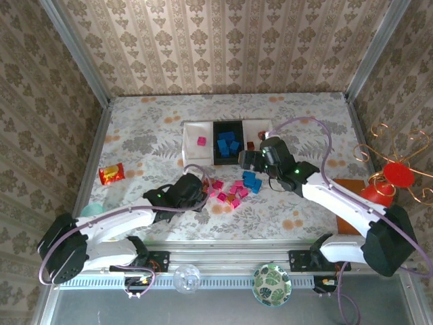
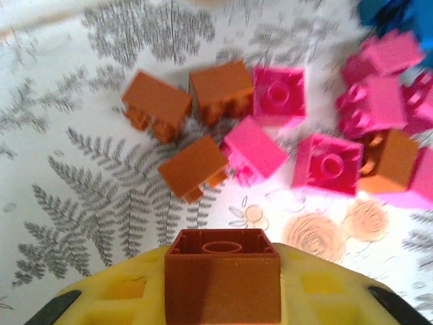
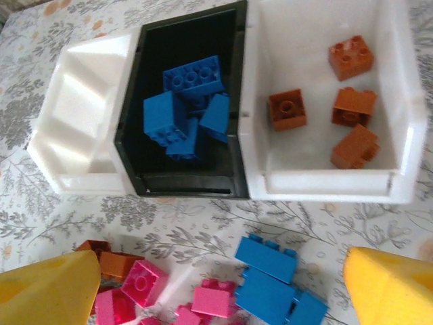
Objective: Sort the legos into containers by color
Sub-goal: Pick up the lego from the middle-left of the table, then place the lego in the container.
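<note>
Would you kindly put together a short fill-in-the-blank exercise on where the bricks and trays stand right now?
1. The black tray holds only ____ bricks.
2. The white tray on its right in the right wrist view holds ____ orange-brown bricks.
3. The left hand grips a lone brick coloured ____.
4. The right hand is ____, gripping nothing.
Missing words: blue; four; orange-brown; open.
</note>
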